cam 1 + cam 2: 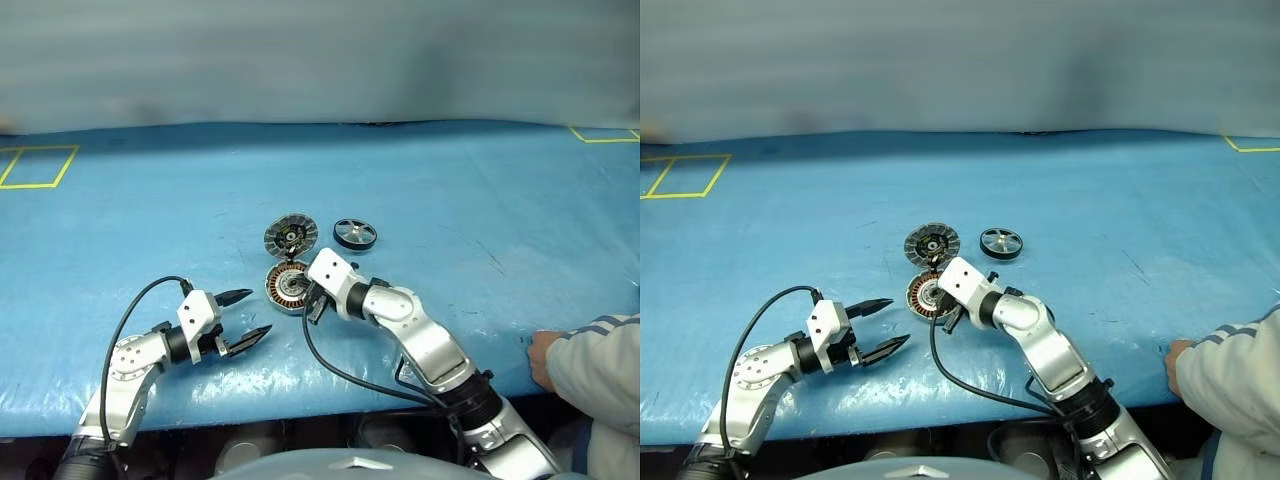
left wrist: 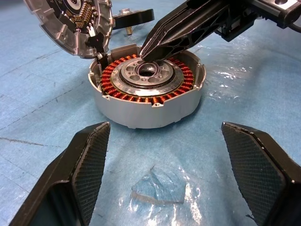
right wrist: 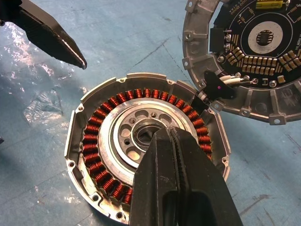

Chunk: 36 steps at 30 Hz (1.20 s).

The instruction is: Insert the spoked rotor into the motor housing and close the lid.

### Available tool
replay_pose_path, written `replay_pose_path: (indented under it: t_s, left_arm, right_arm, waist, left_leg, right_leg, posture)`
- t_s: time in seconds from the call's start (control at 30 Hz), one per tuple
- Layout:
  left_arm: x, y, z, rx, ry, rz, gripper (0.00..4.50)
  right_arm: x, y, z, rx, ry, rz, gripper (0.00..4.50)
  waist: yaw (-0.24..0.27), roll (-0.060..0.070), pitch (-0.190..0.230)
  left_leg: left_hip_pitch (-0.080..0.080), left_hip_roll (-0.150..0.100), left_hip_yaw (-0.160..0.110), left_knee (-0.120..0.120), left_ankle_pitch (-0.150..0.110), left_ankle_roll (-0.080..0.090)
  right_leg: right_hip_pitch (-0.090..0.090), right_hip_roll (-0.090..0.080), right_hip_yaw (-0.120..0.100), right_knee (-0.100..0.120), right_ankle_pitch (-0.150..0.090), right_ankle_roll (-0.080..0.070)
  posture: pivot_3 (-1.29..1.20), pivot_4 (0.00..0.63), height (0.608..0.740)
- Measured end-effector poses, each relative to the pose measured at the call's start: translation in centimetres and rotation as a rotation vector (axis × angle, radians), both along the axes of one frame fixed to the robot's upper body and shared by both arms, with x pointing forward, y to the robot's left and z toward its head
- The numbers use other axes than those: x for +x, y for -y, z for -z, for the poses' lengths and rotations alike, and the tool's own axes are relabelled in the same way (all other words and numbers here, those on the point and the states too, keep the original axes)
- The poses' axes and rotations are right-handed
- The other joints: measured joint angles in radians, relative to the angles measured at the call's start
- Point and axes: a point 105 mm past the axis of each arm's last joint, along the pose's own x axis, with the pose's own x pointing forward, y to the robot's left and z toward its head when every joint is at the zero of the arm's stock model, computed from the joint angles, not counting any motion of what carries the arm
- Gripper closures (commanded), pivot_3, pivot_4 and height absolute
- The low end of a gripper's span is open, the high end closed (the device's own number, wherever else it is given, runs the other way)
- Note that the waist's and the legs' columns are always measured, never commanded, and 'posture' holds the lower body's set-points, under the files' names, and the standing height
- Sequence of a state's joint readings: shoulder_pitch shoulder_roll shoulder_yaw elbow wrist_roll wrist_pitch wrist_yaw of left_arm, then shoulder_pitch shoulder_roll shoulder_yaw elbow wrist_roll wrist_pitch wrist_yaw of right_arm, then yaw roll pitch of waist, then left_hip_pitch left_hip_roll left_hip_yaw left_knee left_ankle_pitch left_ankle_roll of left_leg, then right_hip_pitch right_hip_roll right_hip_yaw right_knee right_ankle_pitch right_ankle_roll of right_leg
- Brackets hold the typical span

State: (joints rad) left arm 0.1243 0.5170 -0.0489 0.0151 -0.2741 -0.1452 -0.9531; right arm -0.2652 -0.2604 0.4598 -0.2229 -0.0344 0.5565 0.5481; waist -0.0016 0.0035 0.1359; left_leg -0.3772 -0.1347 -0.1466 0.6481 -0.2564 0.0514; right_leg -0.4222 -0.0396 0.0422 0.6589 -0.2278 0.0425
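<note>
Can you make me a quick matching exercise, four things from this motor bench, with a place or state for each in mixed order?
Things:
1. spoked rotor
2. lid
3. left gripper
4. right gripper

States:
A. shut, tips over the motor housing's silver hub
B. swung open, ribbed face showing
C. open, holding nothing
D. lying on the blue mat, apart from the housing

Pairs: 1-D, 2-B, 3-C, 4-A

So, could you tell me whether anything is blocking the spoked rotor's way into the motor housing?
Yes: the right tool, shut, rests its tips over the hub of the motor housing. The spoked rotor lies apart on the table, and the lid is swung open.
</note>
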Motion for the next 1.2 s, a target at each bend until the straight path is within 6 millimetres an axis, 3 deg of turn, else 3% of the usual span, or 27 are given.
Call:
replay_pose_path:
  t_s: [1.2]
  left_arm:
    - [0.35, -0.13, 0.16, 0.001, 0.003, 0.002, 0.45]
  right_arm:
    - [-0.40, 0.60, 0.49, -0.026, -0.026, 0.010, 4.48]
  waist:
    - [-0.006, 0.000, 0.000]
  left_leg:
    - [0.000, 0.002, 0.000, -0.001, 0.000, -0.001]
  right_leg:
    - [-0.001, 0.002, 0.000, 0.000, 0.001, -0.001]
  posture:
    - [0.00, 0.150, 0.740]
